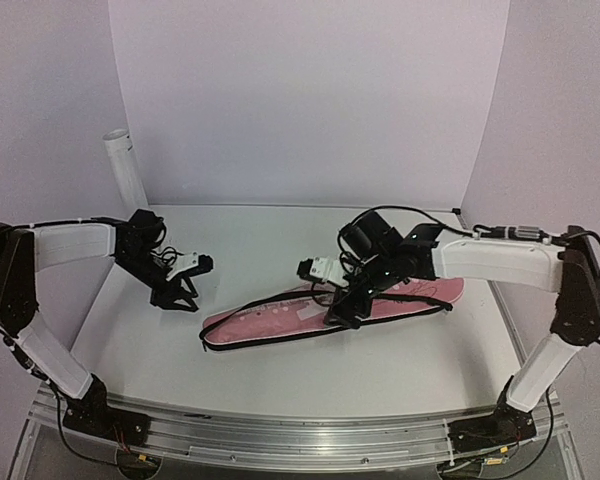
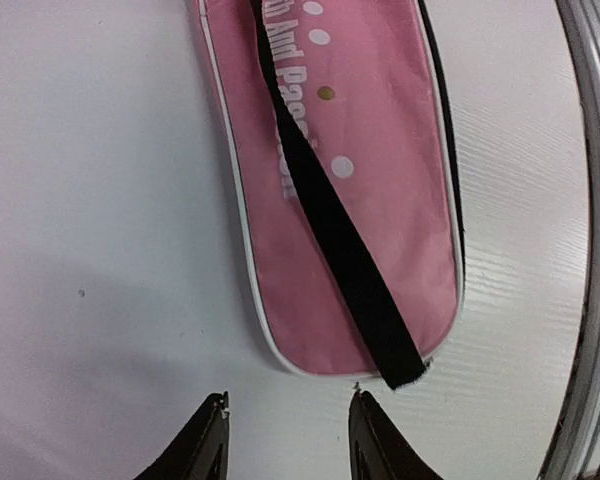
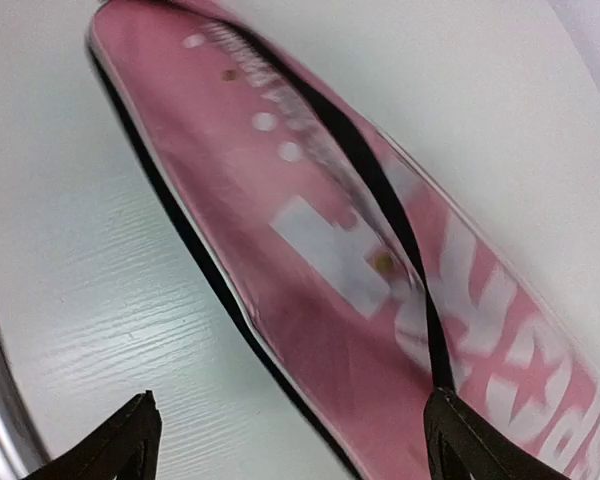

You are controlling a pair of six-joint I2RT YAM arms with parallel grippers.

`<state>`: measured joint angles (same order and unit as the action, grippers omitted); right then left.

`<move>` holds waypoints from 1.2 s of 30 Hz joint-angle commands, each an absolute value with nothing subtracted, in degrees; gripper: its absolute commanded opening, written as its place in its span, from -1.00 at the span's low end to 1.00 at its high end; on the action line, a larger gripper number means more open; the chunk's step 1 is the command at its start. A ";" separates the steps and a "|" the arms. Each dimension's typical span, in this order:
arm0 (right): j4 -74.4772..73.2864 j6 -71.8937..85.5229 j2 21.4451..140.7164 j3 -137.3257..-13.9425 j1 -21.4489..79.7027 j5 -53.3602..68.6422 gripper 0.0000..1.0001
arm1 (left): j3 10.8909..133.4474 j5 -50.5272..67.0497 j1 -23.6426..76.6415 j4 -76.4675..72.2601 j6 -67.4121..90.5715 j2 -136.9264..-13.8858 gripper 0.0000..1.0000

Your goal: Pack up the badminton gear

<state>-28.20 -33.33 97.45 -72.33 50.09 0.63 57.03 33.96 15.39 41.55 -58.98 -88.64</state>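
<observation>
Two arms poised at a pink bag (image 1: 265, 322) lying on the counter (image 1: 280, 240).
The left arm (image 1: 75, 243) bends down just short of the bag's end, left jaws apart. The right arm (image 1: 490, 262) reaches over its middle, right jaws wide apart. I can't see the rackets or shuttlecocks.

The left gripper (image 2: 290, 396) hovers near the tabletop (image 1: 130, 335)'s left edge, jaws parted. The right gripper (image 3: 292, 395) hangs near its centre, spread wide.

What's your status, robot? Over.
Left claw open, beside pink bag. Right claw open above bag. Rackets, shuttlecocks not in view. White tube stands back left.
</observation>
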 commanded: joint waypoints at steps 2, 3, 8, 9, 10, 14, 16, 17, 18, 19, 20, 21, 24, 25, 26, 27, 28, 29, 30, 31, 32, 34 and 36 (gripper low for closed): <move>-47.75 22.30 89.11 -67.82 40.49 -9.25 0.64 | 59.31 23.43 23.49 24.23 -43.71 -92.43 -0.20; -50.66 27.04 88.29 -65.72 38.84 -11.05 0.62 | 60.60 22.73 23.87 22.71 -42.28 -93.58 -0.19; -55.12 38.06 87.81 -60.01 29.62 -13.07 0.63 | 64.96 20.94 25.74 19.82 -41.80 -99.44 -0.15; -54.91 38.16 88.51 -60.07 28.37 -14.31 0.64 | 64.19 20.33 26.59 19.08 -42.69 -99.84 -0.15; -54.08 37.64 89.71 -60.80 27.08 -16.10 0.65 | 62.56 19.38 27.87 18.40 -44.92 -100.00 -0.15; -50.60 32.67 98.21 -68.41 22.61 -17.24 0.66 | 53.74 17.88 33.37 15.25 -51.89 -99.06 -0.12; -49.72 29.73 103.57 -73.99 21.64 -17.81 0.66 | 50.48 17.82 35.52 15.15 -53.00 -98.58 -0.11; -49.62 28.46 106.84 -76.85 21.57 -18.23 0.65 | 49.72 17.98 36.41 15.48 -53.09 -98.07 -0.11; -49.59 27.38 109.50 -80.22 21.54 -18.35 0.64 | 49.09 18.19 37.11 15.79 -53.15 -97.57 -0.12; -49.58 26.18 112.05 -83.63 21.53 -17.98 0.64 | 48.47 18.35 37.98 16.11 -53.18 -96.86 -0.12; -49.59 25.28 114.92 -86.54 21.55 -17.33 0.63 | 47.95 18.60 38.85 16.72 -53.23 -95.92 -0.12; -49.62 24.70 117.76 -89.35 21.57 -16.53 0.61 | 47.55 18.94 39.60 17.57 -53.29 -94.93 -0.12; -49.57 23.56 124.65 -98.52 21.66 -12.77 0.57 | 46.18 21.27 42.17 20.67 -53.61 -92.42 -0.13; -49.61 23.30 126.70 -101.86 21.69 -11.39 0.57 | 45.31 21.97 43.11 21.19 -53.59 -91.61 -0.13; -49.66 23.14 129.42 -104.77 21.76 -8.92 0.56 | 44.02 22.59 44.54 21.39 -53.67 -90.64 -0.13; -49.85 23.27 132.11 -107.26 21.85 -6.72 0.55 | 42.94 23.18 45.92 21.25 -53.65 -89.77 -0.13; -50.05 23.78 134.88 -109.83 22.13 -4.75 0.53 | 41.88 23.66 47.39 20.95 -53.41 -89.09 -0.13; -50.09 24.32 137.31 -111.96 22.62 -3.11 0.52 | 41.04 24.05 48.78 20.65 -53.09 -88.52 -0.13; -50.10 24.80 139.49 -113.77 23.16 -1.76 0.51 | 40.47 24.40 49.97 20.33 -52.70 -88.04 -0.13; -50.10 25.38 141.75 -115.57 23.80 -0.70 0.50 | 40.16 24.55 51.01 19.93 -52.00 -87.86 -0.13; -50.04 25.86 143.49 -117.48 24.70 -0.06 0.49 | 40.14 24.69 51.59 19.58 -51.19 -87.86 -0.12; -50.01 26.47 147.08 -122.80 27.10 1.44 0.48 | 40.78 24.71 51.92 18.91 -49.52 -88.29 -0.11; -50.01 26.92 151.50 -128.79 29.15 2.27 0.48 | 41.46 24.04 51.99 18.02 -48.75 -88.78 -0.10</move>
<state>-50.68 24.75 140.32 -121.89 23.79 -6.93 41.93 23.70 51.54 14.60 -51.13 -87.88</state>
